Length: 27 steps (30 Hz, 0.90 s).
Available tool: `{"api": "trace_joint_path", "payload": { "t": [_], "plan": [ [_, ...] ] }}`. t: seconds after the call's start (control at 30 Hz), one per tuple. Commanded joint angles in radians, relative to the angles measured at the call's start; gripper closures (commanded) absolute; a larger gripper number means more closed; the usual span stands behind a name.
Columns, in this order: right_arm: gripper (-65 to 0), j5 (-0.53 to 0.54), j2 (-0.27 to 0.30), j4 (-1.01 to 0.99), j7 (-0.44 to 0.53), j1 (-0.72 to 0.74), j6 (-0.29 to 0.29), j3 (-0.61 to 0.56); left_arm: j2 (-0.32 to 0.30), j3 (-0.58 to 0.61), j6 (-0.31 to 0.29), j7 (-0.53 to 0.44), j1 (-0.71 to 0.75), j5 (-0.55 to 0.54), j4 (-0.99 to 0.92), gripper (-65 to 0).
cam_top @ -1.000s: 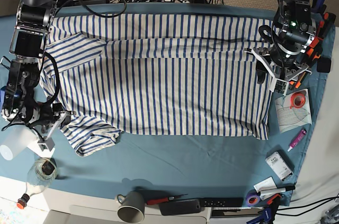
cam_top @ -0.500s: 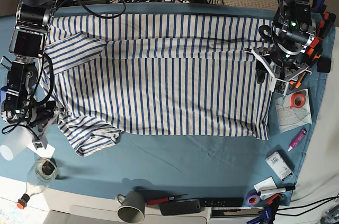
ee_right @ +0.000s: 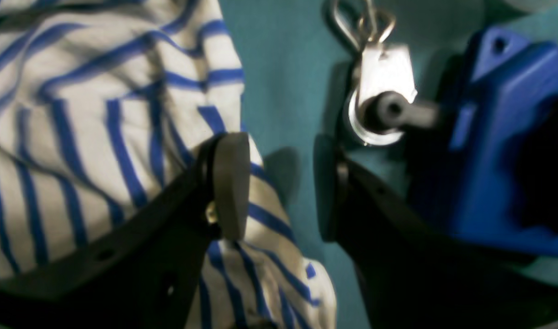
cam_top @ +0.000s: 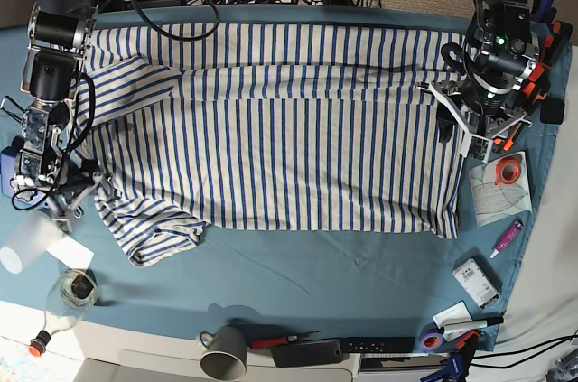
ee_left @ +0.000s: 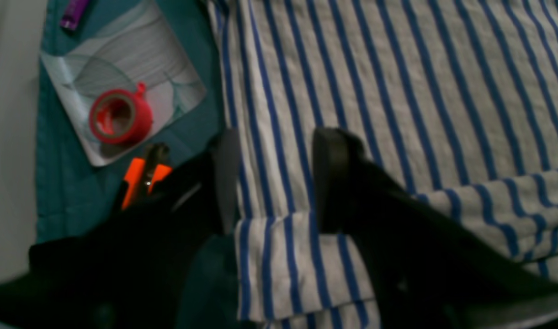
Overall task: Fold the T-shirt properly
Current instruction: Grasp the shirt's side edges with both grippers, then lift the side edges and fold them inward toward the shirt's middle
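The T-shirt [cam_top: 289, 138], white with thin blue stripes, lies spread flat across the teal table cloth [cam_top: 316, 274]. One sleeve is bunched at the lower left [cam_top: 153, 228]. My left gripper [cam_top: 454, 129] is over the shirt's right edge. In the left wrist view it [ee_left: 276, 178] is open, with its fingers astride the shirt [ee_left: 397, 91] where a folded band of cloth lies. My right gripper [cam_top: 72, 197] is at the shirt's left edge. In the right wrist view it [ee_right: 276, 185] is open, with one finger [ee_right: 228, 183] over the sleeve [ee_right: 100, 137] and the other over bare table cloth.
A red tape roll [cam_top: 508, 170] lies on a paper sheet by the left gripper, with orange pliers [ee_left: 141, 176] beside it. A blue block [ee_right: 502, 137] and a metal clip [ee_right: 381, 87] sit right by the right gripper. A paper cup [cam_top: 23, 246], a bottle [cam_top: 68, 296] and a mug [cam_top: 224, 353] line the front edge.
My right gripper has moved up and to the left in the base view, along the shirt's left edge. The left arm and the shirt's body have not moved.
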Motion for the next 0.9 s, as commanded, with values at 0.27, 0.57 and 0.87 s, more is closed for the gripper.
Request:
{"api": "trace_joint_path", "payload": {
  "t": [0.27,0.57,0.87],
  "plan": [
    [-0.3,0.063,-0.081,-0.019,-0.045,0.031,0.036,0.004,-0.008,-0.006,0.003,-0.031,-0.009,-0.003,0.016,-27.1],
    [0.0,0.211,-0.060,-0.005,-0.178,0.030,0.075,0.005,-0.008,-0.006,0.003,-0.032,-0.010,-0.003,0.016,-27.1],
    [0.0,0.452,0.037,0.190,-0.318,-0.018,0.098,0.005,-0.002,-0.006,0.003,-0.032,-0.009,-0.003,0.016,-27.1]
  ]
}}
